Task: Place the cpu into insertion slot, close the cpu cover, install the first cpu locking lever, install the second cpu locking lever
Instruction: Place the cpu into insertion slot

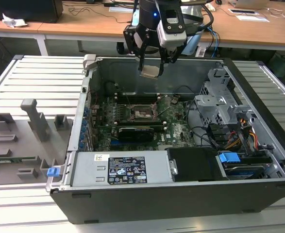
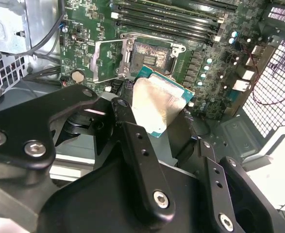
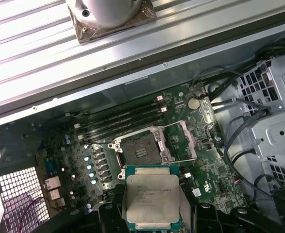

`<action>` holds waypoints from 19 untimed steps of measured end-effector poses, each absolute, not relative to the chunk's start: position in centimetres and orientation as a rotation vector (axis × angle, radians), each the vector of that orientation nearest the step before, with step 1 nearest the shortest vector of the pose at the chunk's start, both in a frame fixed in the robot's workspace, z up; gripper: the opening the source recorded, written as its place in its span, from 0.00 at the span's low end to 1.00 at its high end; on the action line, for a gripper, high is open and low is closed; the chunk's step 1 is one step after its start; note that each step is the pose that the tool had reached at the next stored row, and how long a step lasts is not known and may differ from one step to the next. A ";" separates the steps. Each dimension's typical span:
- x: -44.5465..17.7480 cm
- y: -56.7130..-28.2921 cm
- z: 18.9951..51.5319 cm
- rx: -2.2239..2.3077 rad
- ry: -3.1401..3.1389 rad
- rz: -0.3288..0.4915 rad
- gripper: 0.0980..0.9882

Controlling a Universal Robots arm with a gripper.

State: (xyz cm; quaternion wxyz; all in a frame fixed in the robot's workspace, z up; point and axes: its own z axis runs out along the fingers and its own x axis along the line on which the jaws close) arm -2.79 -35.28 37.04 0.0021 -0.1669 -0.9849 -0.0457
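Right, status: my gripper (image 1: 151,67) is pinching the cpu (image 1: 150,72) by two opposite edges, above the open computer case (image 1: 259,92) and well clear of the green motherboard (image 1: 176,128).

Where things sit:
- The insertion slot (image 3: 140,153) is bare. It's a dark square well with a grey metal rim.
- The cpu cover (image 3: 185,141) is flipped open just beside it. It's a thin grey frame with a large window.
- In the second wrist view the slot (image 2: 152,56) lies beyond the chip, with the cover (image 2: 106,60) to one side.

Materials:
- The chip has a flat, matte, pale silver lid on a thin teal-edged substrate, with hard square corners.
- My fingers (image 2: 132,145) are black and rigid, with bolt heads showing.
- The board is dense with small parts and has long black memory slots (image 3: 123,121) near the socket.

Risks, as I judge them:
- **Slip:** the grip is only on thin smooth edges, so the chip could slide or rotate between the pads.
- **Tilt:** in the exterior view the cpu looks canted rather than level. If it went in like that, one corner would land first and could damage the socket contacts.
- **Orientation:** I can't make out the corner mark or notches, so I can't tell whether the rotation matches the socket.
- **Clearance:** the raised cover sits close to the slot, and a finger could clip it.
- **Cables:** loose black cables (image 3: 239,131) run nearby, though they're apart from the socket.
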 end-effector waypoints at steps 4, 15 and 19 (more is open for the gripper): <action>-2.8 -35.3 37.0 -0.540 -3.088 -0.143 0.48; -2.8 -35.3 37.0 -0.596 -3.079 -0.144 0.48; -2.8 -35.3 37.0 -0.612 -3.076 -0.144 0.48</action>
